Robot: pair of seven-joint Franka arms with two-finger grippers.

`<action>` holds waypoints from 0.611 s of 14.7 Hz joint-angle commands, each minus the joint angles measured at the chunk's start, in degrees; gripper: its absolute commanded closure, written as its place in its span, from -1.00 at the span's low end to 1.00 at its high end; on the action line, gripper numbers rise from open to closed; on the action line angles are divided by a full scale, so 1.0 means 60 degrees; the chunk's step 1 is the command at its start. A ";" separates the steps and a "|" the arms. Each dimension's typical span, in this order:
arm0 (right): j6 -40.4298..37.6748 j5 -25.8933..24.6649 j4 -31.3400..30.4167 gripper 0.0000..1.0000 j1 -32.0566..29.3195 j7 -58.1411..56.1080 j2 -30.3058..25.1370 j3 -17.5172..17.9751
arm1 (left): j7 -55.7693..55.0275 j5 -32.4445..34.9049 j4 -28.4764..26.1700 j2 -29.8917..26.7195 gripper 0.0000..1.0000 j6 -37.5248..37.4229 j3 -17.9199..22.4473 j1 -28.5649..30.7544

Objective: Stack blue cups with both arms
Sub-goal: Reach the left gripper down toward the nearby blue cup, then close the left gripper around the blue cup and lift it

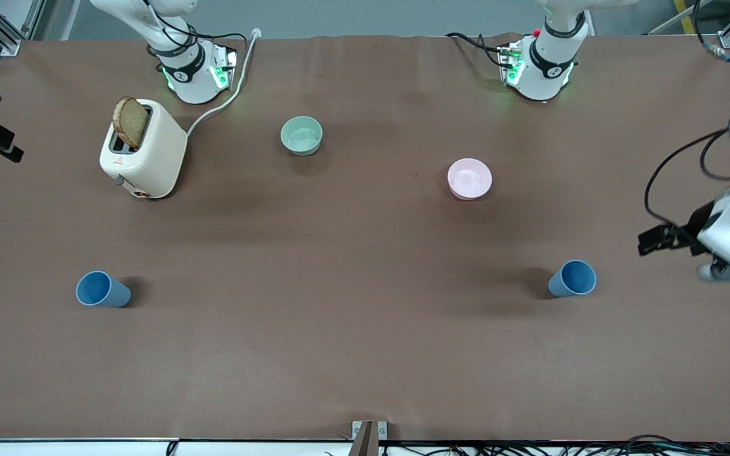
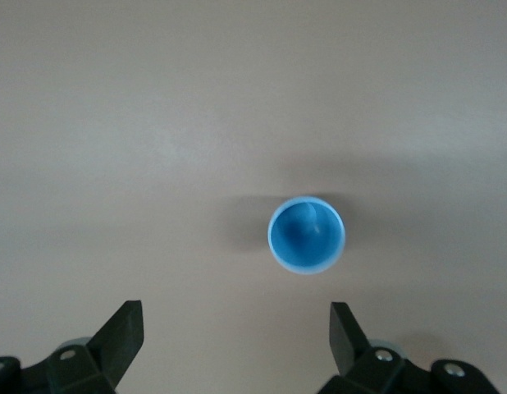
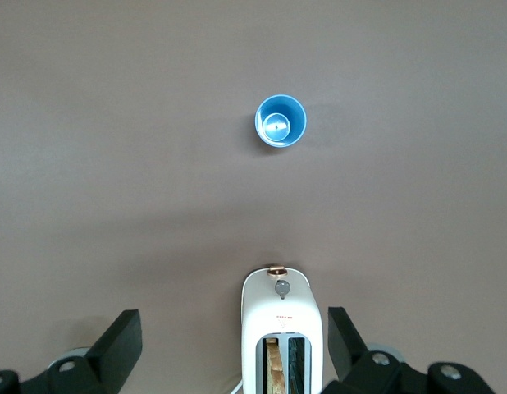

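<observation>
Two blue cups stand upright on the brown table, well apart, and I have not touched either yet. The cup at my left arm's end sits open-mouth-up, nearer the front camera than the pink bowl. My left gripper hangs over the table with its fingers spread wide and nothing between them. In the left wrist view that cup lies ahead of the open jaws, offset toward one finger rather than centred in the gap. That offset is what my next move turns on, I'd say: line up the gap first, then come down so the fingers straddle the wall.

The cup at my right arm's end also stands upright, nearer the front camera than the white toaster with its slice of bread. My right gripper is high, fingers wide apart and empty, over the toaster. The right wrist view shows that cup well ahead of the jaws, past the toaster's lever end.

Each cup's long axis is vertical, so a side pinch suits. Left is clearly the closer arm to its cup; right has farther to reach. The mint-green bowl stays out of this.
</observation>
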 commanded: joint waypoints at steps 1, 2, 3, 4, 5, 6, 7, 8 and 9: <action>-0.0133 -0.0046 0.0118 -1.00 -0.0218 0.0070 0.0075 0.0099 | 0.0103 -0.0177 -0.0616 0.0508 -1.00 0.1002 -0.0042 -0.0027; -0.0119 -0.0046 0.0118 -1.00 -0.0261 0.0070 0.0075 0.0099 | 0.0117 -0.0177 -0.1098 0.0582 -1.00 0.1514 -0.0042 -0.0027; -0.0104 -0.0046 0.0118 -1.00 -0.0276 0.0070 0.0089 0.0099 | 0.0146 -0.0177 -0.1596 0.0583 -1.00 0.2056 -0.0042 0.0002; -0.0089 -0.0046 0.0118 -1.00 -0.0276 0.0055 0.0089 0.0099 | 0.0161 -0.0177 -0.2007 0.0656 -1.00 0.2627 -0.0057 -0.0027; -0.0075 -0.0046 0.0118 -1.00 -0.0276 0.0055 0.0104 0.0099 | 0.0161 -0.0177 -0.2286 0.0830 -0.99 0.3155 -0.0071 -0.0027; -0.0046 -0.0046 0.0118 -1.00 -0.0291 0.0055 0.0133 0.0099 | 0.0161 -0.0177 -0.2536 0.0963 -0.87 0.3595 -0.0086 -0.0027; -0.0045 -0.0046 0.0118 -1.00 -0.0277 0.0055 0.0191 0.0099 | 0.0176 -0.0177 -0.2712 0.1066 -0.68 0.3817 -0.0130 -0.0042; -0.0031 -0.0046 0.0118 -1.00 -0.0291 0.0055 0.0206 0.0099 | 0.0190 -0.0177 -0.2787 0.1154 -0.41 0.3819 -0.0144 -0.0042; -0.0031 -0.0046 0.0118 -1.00 -0.0320 0.0055 0.0206 0.0099 | 0.0190 -0.0177 -0.2903 0.1227 -0.16 0.3819 -0.0159 -0.0057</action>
